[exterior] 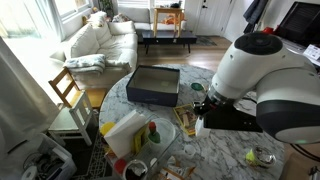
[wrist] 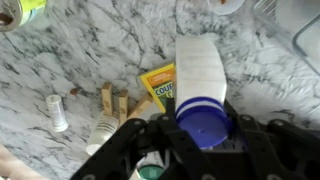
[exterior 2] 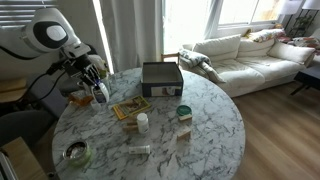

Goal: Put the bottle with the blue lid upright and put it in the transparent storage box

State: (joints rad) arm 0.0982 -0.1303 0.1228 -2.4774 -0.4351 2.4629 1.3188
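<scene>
Your claw (wrist: 205, 135) is clamped on the bottle with the blue lid (wrist: 200, 65). In the wrist view its dark fingers (wrist: 150, 140) sit on either side of the blue cap (wrist: 205, 125). The bottle's white body, ringed by a blue band just past the cap, points away from the claw over the marble table (wrist: 90, 50). These views do not show whether the bottle's base touches the tabletop.

Just beyond the claw, beside the bottle's body, a yellow packet (wrist: 160, 88) lies flat on the marble. Next to the packet are a few wooden blocks (wrist: 113, 103). Farther out on that same side sits a small white bottle (wrist: 57, 112), well apart from the claw.

In an exterior view the claw (exterior 2: 98, 92) hangs near the rim of the round table, with the held bottle showing as a small white and blue shape in its grip. A dark box (exterior 2: 162, 78) rests on the table well apart from the claw, past the yellow packet.

The transparent storage box (exterior: 122, 130) appears in an exterior view as a whitish bin at the table's edge, set apart from the dark box. In that view the claw is visible to the right of the bin, across part of the table. The bottle is in your grip, not in the bin.
</scene>
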